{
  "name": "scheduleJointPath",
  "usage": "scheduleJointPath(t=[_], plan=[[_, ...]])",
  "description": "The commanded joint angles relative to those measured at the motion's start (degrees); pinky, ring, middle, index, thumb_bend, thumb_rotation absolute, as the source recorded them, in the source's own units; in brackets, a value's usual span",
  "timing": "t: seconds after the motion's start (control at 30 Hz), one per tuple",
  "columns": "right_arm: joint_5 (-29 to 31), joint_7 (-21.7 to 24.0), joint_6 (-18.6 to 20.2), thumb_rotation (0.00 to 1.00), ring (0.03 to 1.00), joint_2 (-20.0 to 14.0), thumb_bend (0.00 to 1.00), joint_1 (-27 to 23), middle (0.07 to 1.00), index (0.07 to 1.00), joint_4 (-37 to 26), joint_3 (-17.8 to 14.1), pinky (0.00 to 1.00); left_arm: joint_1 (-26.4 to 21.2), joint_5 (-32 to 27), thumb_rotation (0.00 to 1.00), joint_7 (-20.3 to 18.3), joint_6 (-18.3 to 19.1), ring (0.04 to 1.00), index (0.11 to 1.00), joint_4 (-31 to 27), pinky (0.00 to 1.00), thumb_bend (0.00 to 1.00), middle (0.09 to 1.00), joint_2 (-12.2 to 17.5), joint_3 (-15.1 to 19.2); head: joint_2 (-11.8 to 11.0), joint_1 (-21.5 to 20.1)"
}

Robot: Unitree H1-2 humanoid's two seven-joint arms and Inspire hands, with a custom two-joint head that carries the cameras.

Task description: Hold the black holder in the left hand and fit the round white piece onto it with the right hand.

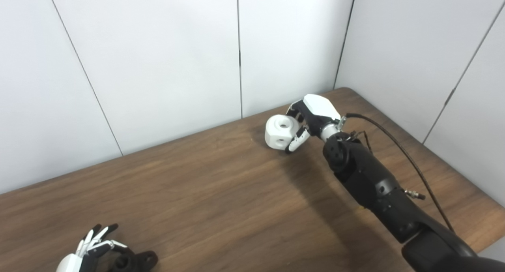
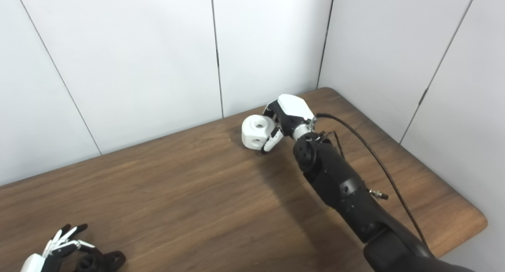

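The round white piece (image 1: 281,132), a chunky block with round holes in its faces, rests on the wooden table (image 1: 221,193) near the far edge. My right hand (image 1: 309,120) is against its right side, fingers and thumb wrapped around it. The black holder (image 1: 134,261) lies at the bottom left corner, partly cut off by the frame. My left hand (image 1: 88,248) sits on its left side with the fingers spread above it; whether it grips the holder is not visible. The same shows in the right eye view, with the piece (image 2: 257,132) and the holder (image 2: 100,261).
White wall panels (image 1: 158,66) stand right behind the table's far edge and along its right side. A black cable (image 1: 398,145) loops from my right wrist over the right end of the table. The table's right corner is rounded.
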Motion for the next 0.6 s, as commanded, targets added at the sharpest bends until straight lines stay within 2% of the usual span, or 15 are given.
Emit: scheduleJointPath(t=[0.0, 0.1, 0.23, 0.4, 0.47, 0.5, 0.53, 0.57], plan=[[-0.5, -2.3, -2.4, 0.13, 0.594, -2.0, 0.52, -1.7, 0.636, 0.479, -0.3, -0.2, 0.49, 1.2, -0.1, 0.03, -1.1, 0.6, 1.0, 0.482, 0.7, 1.0, 0.52, 0.9, 0.4, -0.3, 0.0, 0.0], [-1.0, -1.6, -1.5, 0.13, 0.658, -2.1, 0.52, -1.7, 0.678, 0.481, -1.1, 0.0, 0.55, 1.2, -0.2, 0.03, -0.9, 0.3, 1.0, 0.482, 0.9, 1.0, 0.52, 0.899, 0.4, -0.3, 0.1, 0.0], [-0.8, -1.9, -2.4, 0.13, 0.672, -2.3, 0.52, -1.9, 0.685, 0.482, 0.3, 0.1, 0.58, 1.1, -0.1, 0.03, -0.8, 0.3, 1.0, 0.482, 1.0, 1.0, 0.52, 0.897, 0.3, -0.3, 0.1, 0.0], [-0.6, -0.3, -1.5, 0.13, 0.709, -2.7, 0.52, -1.8, 0.716, 0.481, -1.5, 0.1, 0.62, 1.0, 0.8, 0.04, -1.0, 1.2, 1.0, 0.482, 0.6, 1.0, 0.52, 0.898, 0.1, -0.7, 0.3, 0.9], [-0.3, 0.5, -1.7, 0.13, 0.754, -3.0, 0.52, -1.8, 0.751, 0.48, -2.0, 0.2, 0.67, 0.9, 1.2, 0.04, -1.1, 1.8, 1.0, 0.482, 0.4, 1.0, 0.52, 0.897, -0.1, -0.9, 0.4, 1.8], [-0.1, 1.2, -1.8, 0.13, 0.733, -3.2, 0.52, -1.9, 0.741, 0.478, -2.1, 0.3, 0.65, 0.8, 1.3, 0.04, -1.1, 2.0, 1.0, 0.482, 0.4, 1.0, 0.52, 0.898, -0.2, -0.9, 0.4, 1.9], [0.1, 1.8, -1.8, 0.07, 0.596, -3.4, 0.52, -2.0, 0.634, 0.459, -2.2, 0.4, 0.52, 0.7, 1.5, 0.04, -1.1, 2.1, 1.0, 0.482, 0.5, 1.0, 0.52, 0.897, -0.4, -1.0, 0.4, 2.4], [0.3, 3.5, -0.7, 0.03, 0.506, -3.4, 0.53, -2.0, 0.568, 0.456, -4.1, 0.5, 0.43, 0.6, 1.7, 0.04, -0.8, 1.8, 1.0, 0.482, 0.9, 1.0, 0.52, 0.897, -0.5, -1.2, 0.4, 2.7]])
